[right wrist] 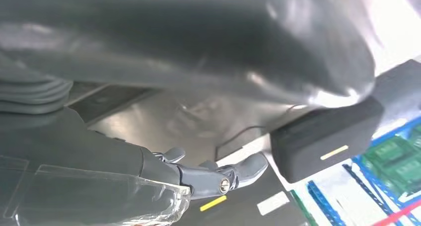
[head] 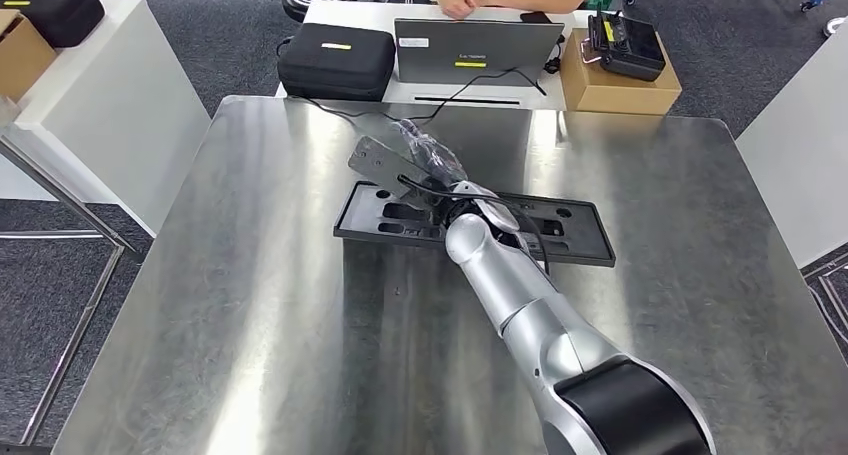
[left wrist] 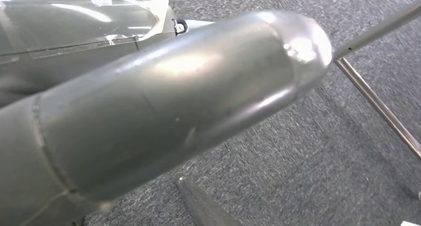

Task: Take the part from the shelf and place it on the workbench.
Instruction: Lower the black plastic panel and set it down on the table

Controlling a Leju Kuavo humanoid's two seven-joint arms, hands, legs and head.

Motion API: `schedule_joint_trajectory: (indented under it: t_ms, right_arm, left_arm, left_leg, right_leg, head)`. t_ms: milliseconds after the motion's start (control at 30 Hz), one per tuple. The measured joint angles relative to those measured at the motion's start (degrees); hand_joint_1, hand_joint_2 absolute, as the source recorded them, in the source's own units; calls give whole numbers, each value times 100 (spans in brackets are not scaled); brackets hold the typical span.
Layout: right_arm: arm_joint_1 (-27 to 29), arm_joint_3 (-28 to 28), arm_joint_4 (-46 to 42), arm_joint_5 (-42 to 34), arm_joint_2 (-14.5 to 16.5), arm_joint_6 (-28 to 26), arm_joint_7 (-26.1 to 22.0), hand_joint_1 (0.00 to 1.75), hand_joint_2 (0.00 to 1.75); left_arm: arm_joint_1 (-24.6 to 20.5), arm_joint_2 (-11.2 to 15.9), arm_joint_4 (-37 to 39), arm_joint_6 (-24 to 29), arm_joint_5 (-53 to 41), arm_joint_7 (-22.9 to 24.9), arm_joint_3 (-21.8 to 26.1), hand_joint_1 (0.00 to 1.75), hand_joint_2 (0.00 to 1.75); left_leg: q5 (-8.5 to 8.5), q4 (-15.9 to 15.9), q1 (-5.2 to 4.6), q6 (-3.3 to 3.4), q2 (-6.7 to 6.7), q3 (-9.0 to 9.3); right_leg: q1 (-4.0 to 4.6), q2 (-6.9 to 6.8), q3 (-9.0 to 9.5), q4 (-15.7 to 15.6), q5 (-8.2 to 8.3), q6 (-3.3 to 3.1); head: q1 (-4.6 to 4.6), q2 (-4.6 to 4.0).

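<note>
Flat black part [head: 560,237], long with cutouts, lies mid-frame on the steel counter [head: 250,305]; right hand [head: 425,160] above it, fingers' state can't tell

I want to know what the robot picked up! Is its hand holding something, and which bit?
The right hand seems to hold a flat grey part by its near edge; the exact grip is hidden.

One black part [head: 475,225], one laptop [head: 475,50], two black cases [head: 335,60], two cardboard boxes [head: 615,85].
</note>
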Motion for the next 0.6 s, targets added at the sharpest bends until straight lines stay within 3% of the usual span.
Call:
schedule_joint_trajectory:
  t_ms: [133,300,433,600]
  right_arm:
    - [54,123,-97,-243,-5,-48,-133,0,0]
    - [463,368,-619,-1457,-9,-363,-1488,0,0]
    - [1362,563,-1762,-1933,-16,-141,-2292,0,0]
    - [2535,558,-3356,-2100,-145,309,-2632,0,0]
  left_arm:
    - [19,-21,2,37,1,0,55,0,0]
    - [14,-68,52,281,69,8,94,0,0]
    - [-7,-135,144,364,173,25,171,0,0]
    - [-10,-202,173,197,222,92,228,0,0]
  left_leg:
    - [4,-43,0,-8,0,7]
    - [-20,-60,0,-15,7,32]
    - [-57,-58,-6,7,20,85]
    - [-75,-44,-46,47,30,98]
  right_leg:
    - [1,0,-4,-23,-3,-2]
    - [-3,11,12,-33,-20,-10]
    - [-26,34,53,-41,-30,3]
    - [-64,44,69,-45,-30,18]
  head:
    - [0,0]
    - [0,0]
    - [1,0]
    - [0,0]
